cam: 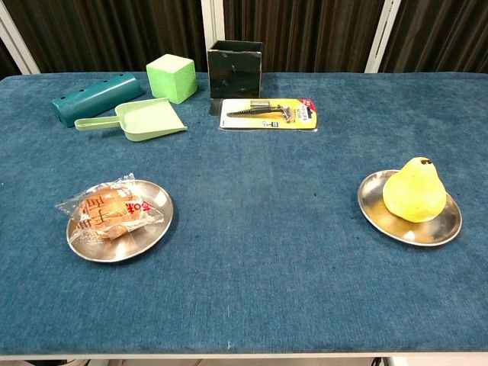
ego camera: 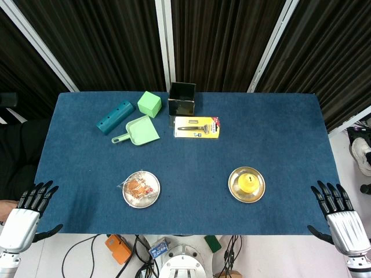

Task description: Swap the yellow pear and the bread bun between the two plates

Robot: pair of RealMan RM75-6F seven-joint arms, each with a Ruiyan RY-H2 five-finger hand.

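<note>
A yellow pear stands upright on the right metal plate. A bread bun in clear wrapping lies on the left metal plate. My left hand hovers off the table's front left corner, fingers spread, holding nothing. My right hand is off the front right corner, also spread and empty. Neither hand shows in the chest view.
At the back of the blue table lie a teal block, a green dustpan, a green cube, a black open box and a packaged razor. Cables and gear sit on the floor below the front edge.
</note>
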